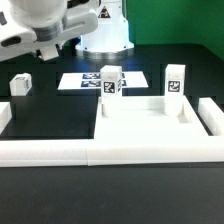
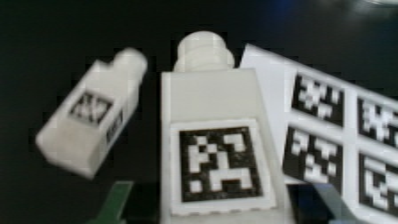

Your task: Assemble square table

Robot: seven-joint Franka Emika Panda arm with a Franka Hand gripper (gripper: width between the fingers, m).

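The white square tabletop [image 1: 150, 122] lies flat at the exterior view's right. One white tagged leg [image 2: 214, 130] fills the middle of the wrist view, its screw tip pointing away. My gripper [image 2: 214, 203] is shut on it, with the green finger [image 2: 125, 200] on one side and the dark finger [image 2: 306, 198] on the other. A second leg [image 2: 93, 110] lies tilted on the black table beside it, the same leg [image 1: 20, 84] at the exterior view's left. Two more legs [image 1: 110, 80] [image 1: 175, 80] stand upright on the tabletop. In the exterior view my arm [image 1: 35, 25] hangs at the upper left, and the held leg's white end shows there.
The marker board [image 1: 85, 80] [image 2: 338, 125] lies on the black table, close beside the held leg. Long white border rails run along the front [image 1: 110, 152], with short ends at the left [image 1: 5, 115] and right [image 1: 210, 115]. The robot's white base [image 1: 105, 30] stands at the back.
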